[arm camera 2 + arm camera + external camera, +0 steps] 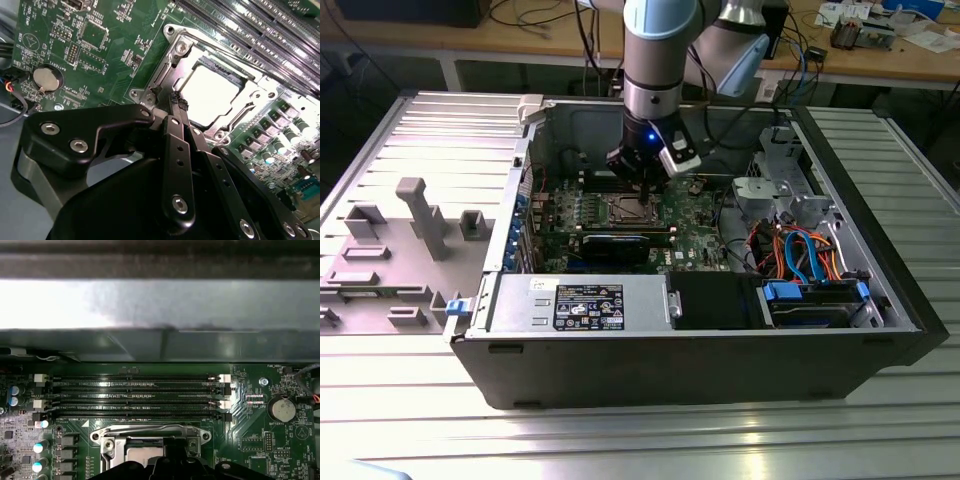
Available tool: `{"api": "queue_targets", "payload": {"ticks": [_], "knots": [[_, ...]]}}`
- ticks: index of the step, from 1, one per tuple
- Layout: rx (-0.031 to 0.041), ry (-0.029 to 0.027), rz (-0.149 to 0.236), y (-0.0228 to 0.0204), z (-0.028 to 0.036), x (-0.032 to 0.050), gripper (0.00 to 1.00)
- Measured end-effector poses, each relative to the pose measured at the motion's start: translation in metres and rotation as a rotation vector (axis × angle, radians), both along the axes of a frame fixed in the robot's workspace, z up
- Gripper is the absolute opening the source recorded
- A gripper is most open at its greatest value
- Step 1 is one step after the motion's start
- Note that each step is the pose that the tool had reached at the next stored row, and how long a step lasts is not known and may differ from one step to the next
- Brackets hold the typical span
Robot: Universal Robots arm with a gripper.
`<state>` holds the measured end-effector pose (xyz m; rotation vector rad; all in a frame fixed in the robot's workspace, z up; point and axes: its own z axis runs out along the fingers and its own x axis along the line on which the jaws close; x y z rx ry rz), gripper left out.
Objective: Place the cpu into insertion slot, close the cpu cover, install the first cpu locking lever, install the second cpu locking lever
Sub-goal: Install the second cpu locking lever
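While jaws pinched together above the cpu [210, 92], ribbed metal table [620, 440], cluttered wooden bench [520, 40] behind.

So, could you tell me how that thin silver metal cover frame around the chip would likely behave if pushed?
The thin silver metal cover frame looks like stiff sheet metal, so probably rigid. It lies flat around the pale square chip, so sliding seems unlikely.

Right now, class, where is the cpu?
In the second wrist view the cpu lies in the insertion slot on the green board, framed by the cpu cover, just beyond the gripper.
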<state>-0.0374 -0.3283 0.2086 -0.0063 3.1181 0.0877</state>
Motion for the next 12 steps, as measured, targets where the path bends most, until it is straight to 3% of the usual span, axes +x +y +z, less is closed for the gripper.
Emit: {"api": "queue_targets", "payload": {"ticks": [5,10,12], "knots": [[0.0000,0.0000,0.000,-0.0017,0.0002,0.0000,0.11],[-0.0007,0.0000,0.000,-0.0017,0.0219,0.0000,0.11],[-0.0013,-0.0002,0.000,-0.0018,0.0240,0.0000,0.11]]}}
